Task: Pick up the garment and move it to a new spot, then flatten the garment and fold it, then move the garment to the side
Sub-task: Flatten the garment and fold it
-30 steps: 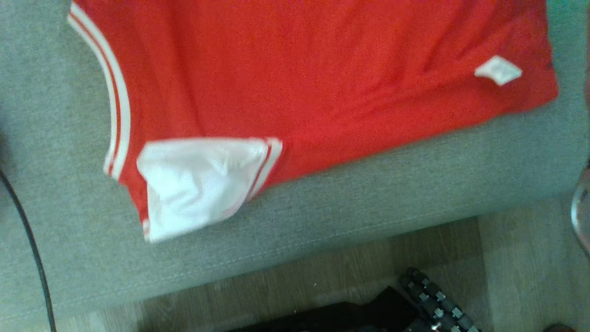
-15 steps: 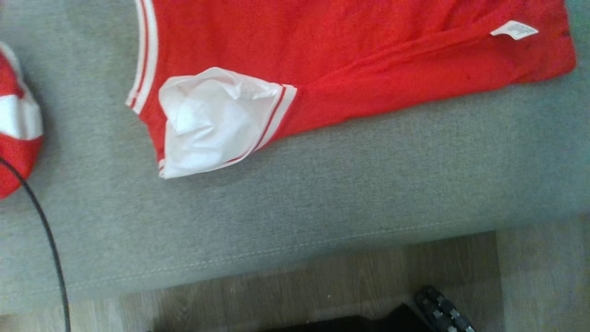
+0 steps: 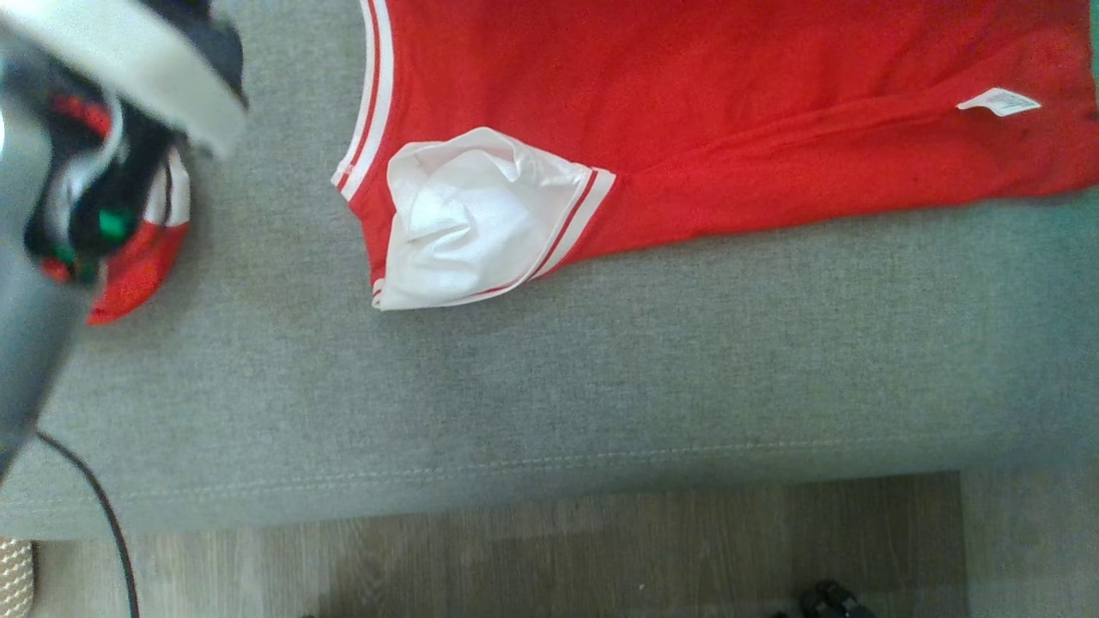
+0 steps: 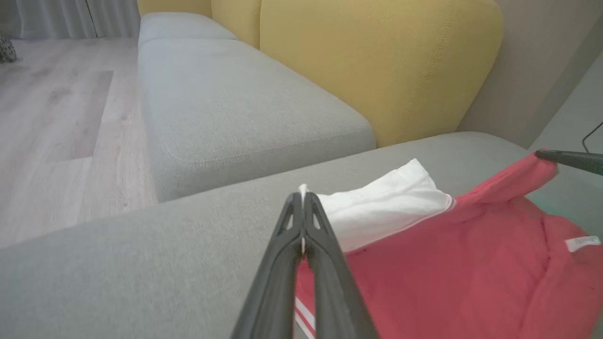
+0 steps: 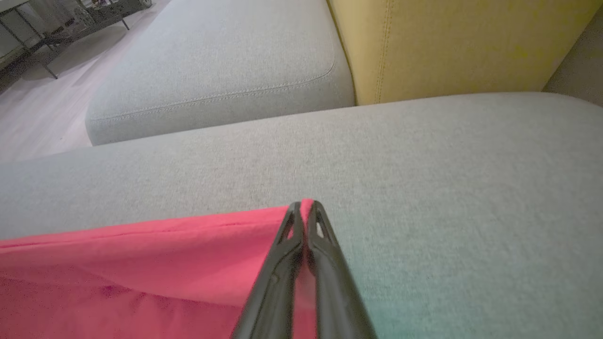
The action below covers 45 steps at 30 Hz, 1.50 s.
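- Both claws are pinched fully shut on cloth. My left claw nips the white-striped edge of the red jersey. My right claw grips a plain red corner, which looks raised a little off the seat.
- Most of the jersey lies spread on the grey sofa cushion, toward its far side. A white flap is turned over at the near edge, and a small label sits near the right end.
- I judge the jersey light, thin and limp, likely a slick sports knit. It should sag between my two grips, and any part left trailing may drag on the woven cushion.
- Best holds seem to be the banded edges and corners, where doubled cloth gives the fingers something to bite. Grips set well apart should keep the cloth taut rather than bunched.
- Compared with half a second ago, the head camera has swung, so the jersey's shift across that view is no move of the cloth.
- Since then my left forearm has come into the upper left, blurred, with red-and-white cloth bunched beside it.
- A second ago the red body looked smoother. Now a long ridge runs toward the label.
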Tool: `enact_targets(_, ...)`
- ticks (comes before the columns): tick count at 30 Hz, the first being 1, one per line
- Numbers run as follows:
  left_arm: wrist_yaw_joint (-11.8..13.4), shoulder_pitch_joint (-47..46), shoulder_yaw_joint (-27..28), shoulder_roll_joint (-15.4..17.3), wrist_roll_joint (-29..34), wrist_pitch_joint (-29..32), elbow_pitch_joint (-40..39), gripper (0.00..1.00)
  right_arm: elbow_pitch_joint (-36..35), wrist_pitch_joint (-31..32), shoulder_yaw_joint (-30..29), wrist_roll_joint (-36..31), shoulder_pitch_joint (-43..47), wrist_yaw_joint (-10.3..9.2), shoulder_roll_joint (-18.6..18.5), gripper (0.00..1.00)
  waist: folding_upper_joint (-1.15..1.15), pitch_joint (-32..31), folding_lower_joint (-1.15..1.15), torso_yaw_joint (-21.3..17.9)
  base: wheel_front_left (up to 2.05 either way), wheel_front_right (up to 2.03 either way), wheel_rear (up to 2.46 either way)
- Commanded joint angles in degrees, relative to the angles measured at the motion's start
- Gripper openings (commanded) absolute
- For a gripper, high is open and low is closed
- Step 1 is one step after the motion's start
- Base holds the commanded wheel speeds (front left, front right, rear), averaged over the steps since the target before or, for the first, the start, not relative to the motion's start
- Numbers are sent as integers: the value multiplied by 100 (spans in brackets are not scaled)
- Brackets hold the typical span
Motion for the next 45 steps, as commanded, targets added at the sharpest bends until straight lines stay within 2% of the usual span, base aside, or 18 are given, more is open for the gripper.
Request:
enact_targets(1, 185, 215, 379, 430, -153, 57, -546, 0, -366, 80, -61, 73, 299, -2, -140, 0, 0, -60, 0, 29, 0, 0, 0)
enact_targets(5, 569, 1048, 491, 682, -416, 90, -1452, 0, -763, 199, -246, 140, 817, -2, -170, 0, 0, -96, 0, 40, 0, 0, 0)
enact_targets(9, 819, 1788, 506, 887, -555, 25, -2069, 0, -1094, 327, -423, 136, 1257, -2, -153, 0, 0, -107, 0, 41, 0, 0, 0)
enact_targets(14, 1020, 2576, 326, 888, -749, -9, -2487, 0, -1445, 410, -602, 45, 1755, -2, -52, 0, 0, -144, 0, 55, 0, 0, 0)
enact_targets(21, 937, 2987, 1, 607, -826, -143, -2185, 0, -1446, 507, -723, -101, 2038, -2, 93, 0, 0, -156, 0, 80, 0, 0, 0)
enact_targets(24, 867, 2993, -98, 372, -835, -267, -1859, 0, -1354, 530, -747, -153, 2088, -2, 210, 16, 0, -190, 0, 91, 0, 0, 0)
enact_targets(25, 854, 2980, -111, 283, -841, -325, -1747, 0, -1323, 528, -744, -178, 2104, -2, 235, 28, 0, -206, 0, 94, 0, 0, 0)
enact_targets(26, 842, 2967, -136, 206, -829, -370, -1631, 16, -1289, 513, -747, -216, 2119, -2, 253, 53, 0, -226, 0, 94, 0, 0, 0)
enact_targets(27, 828, 2957, -175, 136, -806, -405, -1520, 41, -1251, 478, -775, -269, 2131, -2, 268, 100, 0, -252, 0, 94, 0, 0, 0)
enact_targets(28, 835, 2953, -201, 60, -788, -451, -1411, 100, -1223, 409, -820, -319, 2136, -2, 295, 100, 0, -283, 0, 95, 0, 0, 0)
enact_targets(31, 830, 2971, -231, -154, -688, -750, -1164, 100, -1194, 152, -985, -417, 2202, -2, 368, 100, 0, -401, 0, 103, 0, 0, 0)
enact_targets(33, 917, 3001, -208, -249, -494, -1079, -1040, 100, -1251, -66, -1160, -471, 2315, -2, 435, 100, 0, -501, 0, 111, 0, 0, 0)
enact_targets(36, 1201, 3128, -12, -473, -176, -1457, -910, 100, -1387, -424, -1603, -443, 2583, -2, 755, 100, 0, -680, 0, 129, 0, 0, 0)
enact_targets(39, 1514, 3325, 397, -882, 173, -1556, -940, 100, -1534, -692, -2026, -316, 2940, -2, 1148, 100, 0, -850, 0, 195, 0, 0, 0)
enact_targets(43, 1935, 3728, 1073, -1380, 1448, -1563, -1170, 100, -1607, -1061, -2391, -249, 3195, -2, 1587, 100, 0, -1032, 0, 235, 0, 0, 0)
enact_targets(44, 2091, 3943, 1147, -1491, 2188, -1564, -1204, 100, -1530, -1200, -2453, -317, 3172, -2, 1693, 100, 0, -1113, 0, 252, 0, 0, 0)
enact_targets(45, 2155, 4033, 1124, -1533, 2529, -1564, -1204, 100, -1470, -1257, -2468, -349, 3119, -2, 1729, 100, 0, -1150, 0, 267, 0, 0, 0)
